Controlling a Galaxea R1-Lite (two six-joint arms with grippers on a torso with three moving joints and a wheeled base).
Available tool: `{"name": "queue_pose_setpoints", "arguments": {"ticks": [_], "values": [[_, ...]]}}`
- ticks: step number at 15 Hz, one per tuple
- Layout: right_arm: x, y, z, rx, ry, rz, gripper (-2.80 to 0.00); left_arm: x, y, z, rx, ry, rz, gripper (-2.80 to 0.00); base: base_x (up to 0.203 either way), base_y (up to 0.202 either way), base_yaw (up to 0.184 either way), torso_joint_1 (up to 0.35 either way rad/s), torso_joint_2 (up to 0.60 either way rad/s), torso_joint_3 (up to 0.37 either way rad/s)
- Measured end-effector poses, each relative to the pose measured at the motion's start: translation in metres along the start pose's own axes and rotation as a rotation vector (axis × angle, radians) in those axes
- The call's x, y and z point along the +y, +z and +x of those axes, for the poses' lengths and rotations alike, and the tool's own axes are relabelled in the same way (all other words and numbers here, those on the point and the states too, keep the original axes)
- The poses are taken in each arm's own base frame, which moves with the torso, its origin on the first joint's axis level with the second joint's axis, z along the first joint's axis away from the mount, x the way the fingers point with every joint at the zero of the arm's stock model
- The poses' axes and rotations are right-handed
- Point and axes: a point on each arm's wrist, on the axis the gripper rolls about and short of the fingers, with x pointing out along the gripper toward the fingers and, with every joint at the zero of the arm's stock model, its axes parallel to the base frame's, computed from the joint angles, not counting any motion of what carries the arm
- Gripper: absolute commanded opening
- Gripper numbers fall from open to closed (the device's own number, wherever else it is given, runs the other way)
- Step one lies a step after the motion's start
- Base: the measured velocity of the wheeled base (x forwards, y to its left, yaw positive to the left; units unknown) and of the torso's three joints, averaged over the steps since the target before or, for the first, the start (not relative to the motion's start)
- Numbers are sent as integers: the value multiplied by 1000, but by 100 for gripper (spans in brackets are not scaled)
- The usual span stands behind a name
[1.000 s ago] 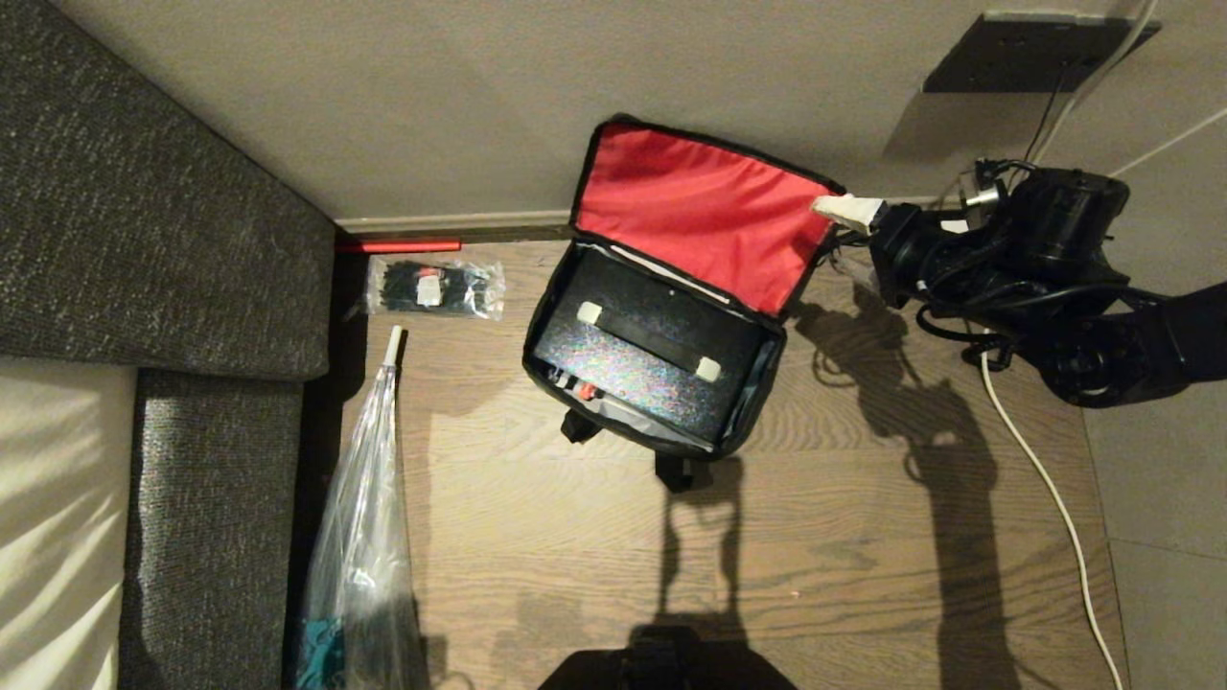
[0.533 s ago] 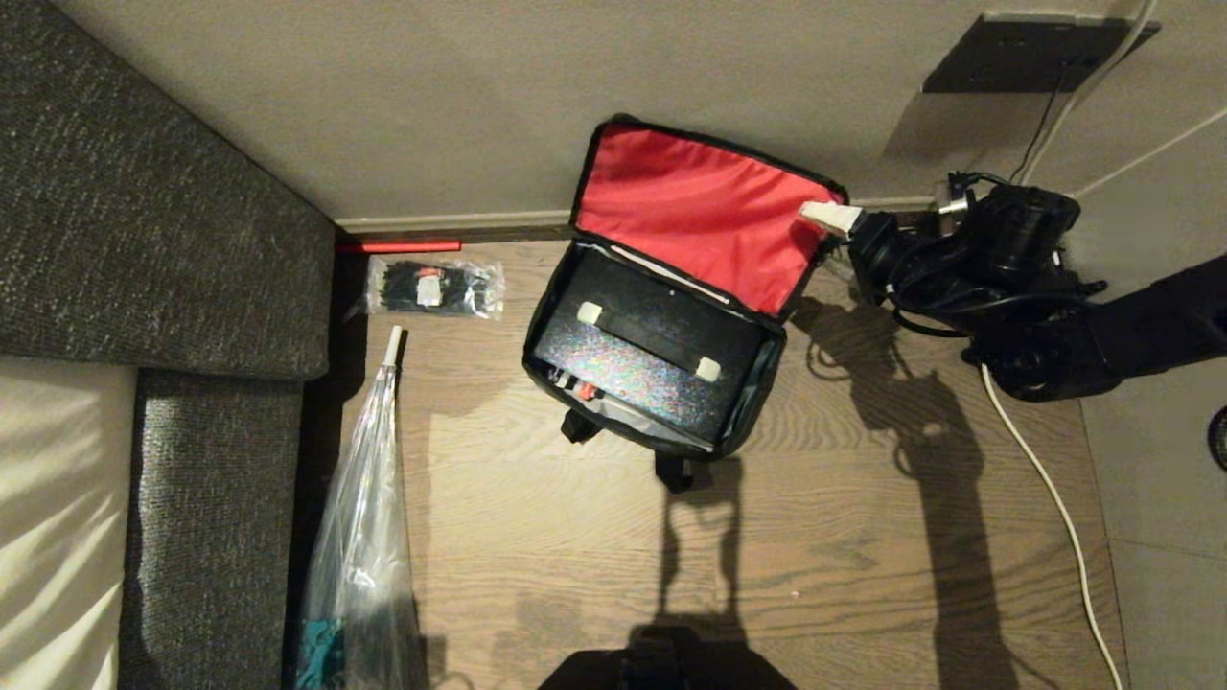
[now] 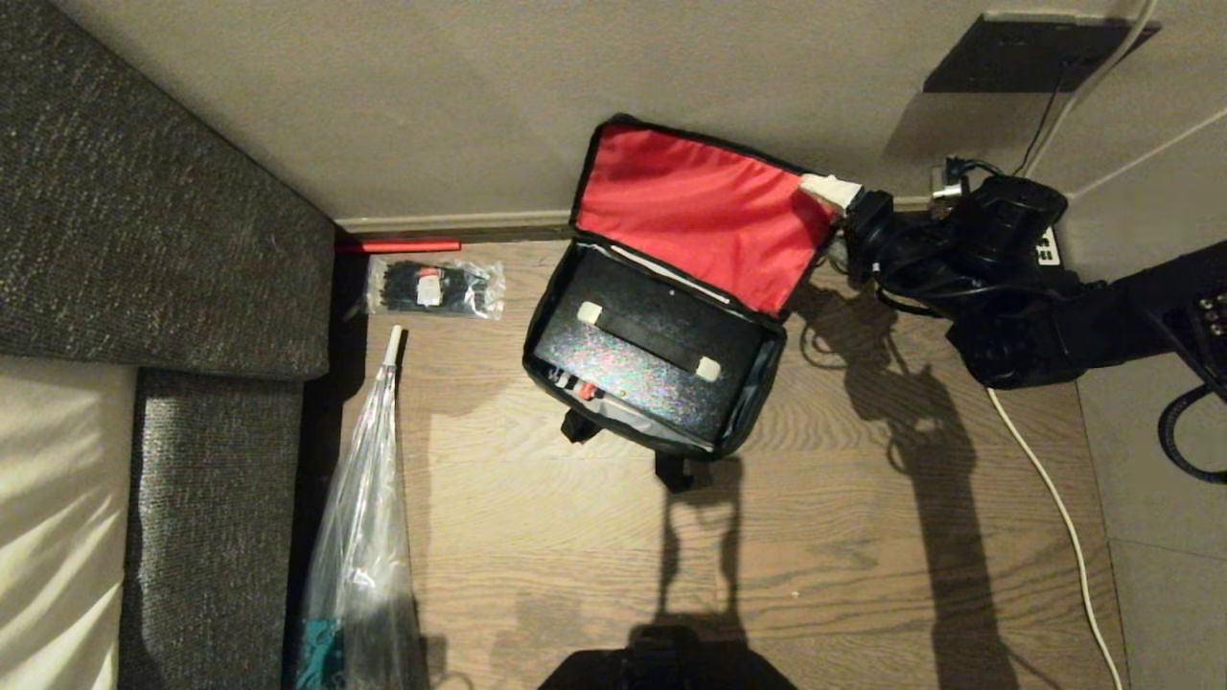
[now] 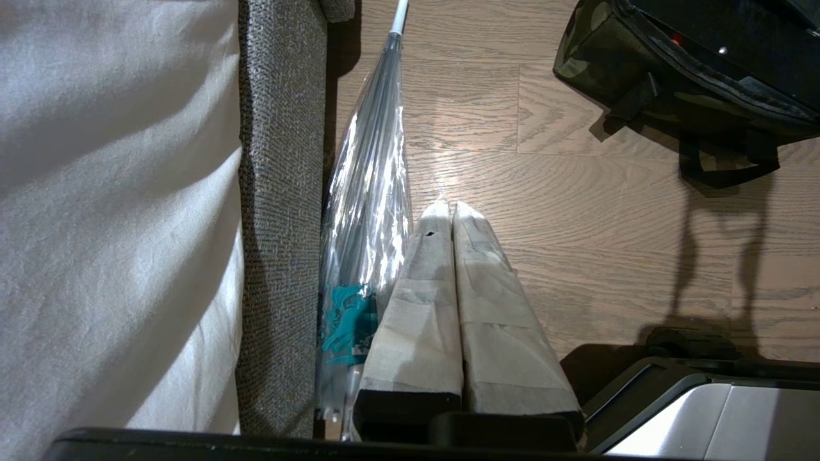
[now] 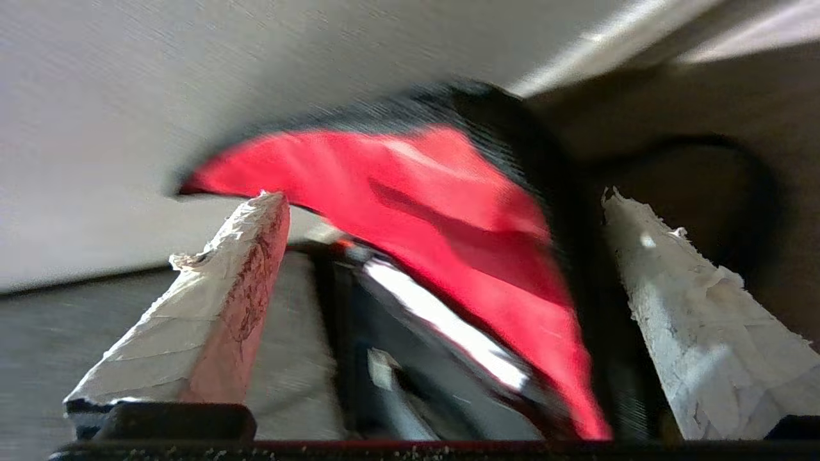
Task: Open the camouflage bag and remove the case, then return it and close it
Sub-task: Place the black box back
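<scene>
Risks and surroundings, listed left to right across the floor.

1. Sofa (image 3: 144, 220), far left: grey upholstery with a pale cushion. Clear of the work.
2. Left hand (image 4: 448, 211): parked low beside the sofa, its taped fingers pressed together on nothing. Idle.
3. Umbrella (image 3: 369, 498): clear plastic, lying along the sofa edge with its tip pointing at the far wall. No obstruction to the bag.
4. Clear packet (image 3: 436, 287): black items inside, near the skirting, just left of the bag. A wide sweep of the lid could brush it.
5. Camouflage bag (image 3: 671, 450): centre of the floor, lid standing open against the far wall, red lining showing.
6. Case (image 3: 642, 355): lies inside the bag, white strips up. It fits closely between the walls.
7. Right hand (image 5: 442, 211): at the lid's right corner, fingers wide apart astride the edge, gripping nothing. Likely risks:
   - a shallow bite lets the soft lid slip free;
   - a pull tips or drags the light bag;
   - the limp lid folds on itself or snags on the case.
8. White cable (image 3: 1054, 498): trails on the floor under the right arm; could catch if the arm drops.
</scene>
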Motion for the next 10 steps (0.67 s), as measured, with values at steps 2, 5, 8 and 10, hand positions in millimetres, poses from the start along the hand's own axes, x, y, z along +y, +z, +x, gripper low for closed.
{"name": "queue_pose_setpoints", "arguments": {"ticks": [2, 5, 8, 10], "values": [[6, 2, 1, -8, 65, 45, 0, 0, 0, 0, 0, 0, 0, -280, 0, 0, 0, 0, 0, 0], [17, 3, -1, 14, 93, 131, 0, 0, 0, 0, 0, 0, 0, -280, 0, 0, 0, 0, 0, 0], [37, -5, -10, 69, 84, 309, 0, 0, 0, 0, -1, 0, 0, -280, 0, 0, 0, 0, 0, 0], [50, -25, -23, 162, 21, 415, 0, 0, 0, 0, 0, 0, 0, -280, 0, 0, 0, 0, 0, 0]]}}
